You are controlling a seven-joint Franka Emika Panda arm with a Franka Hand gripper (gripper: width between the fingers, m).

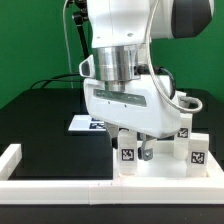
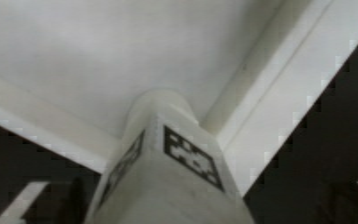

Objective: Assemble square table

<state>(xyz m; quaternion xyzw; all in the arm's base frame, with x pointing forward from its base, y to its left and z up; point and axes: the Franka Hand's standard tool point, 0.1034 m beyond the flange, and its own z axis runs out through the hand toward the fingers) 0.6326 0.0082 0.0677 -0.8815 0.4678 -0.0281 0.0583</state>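
Near the front rail (image 1: 110,184) of the black table (image 1: 40,125), the gripper (image 1: 136,150) hangs low over the white tabletop panel (image 1: 150,168), which lies flat against that long white rail. Directly beneath the hand a white leg (image 1: 127,153) stands upright on the panel, its black-and-white tag facing the exterior camera. The fingers flank this leg, and the wrist view shows the leg (image 2: 172,160) rising between them with its tag visible and the pale panel (image 2: 105,60) behind; the jaws stand wide and do not appear to clamp it. Toward the exterior view's right, two more tagged legs (image 1: 197,151) stand upright on or just beside the panel. Behind the arm lies the marker board (image 1: 85,124), flat on the table
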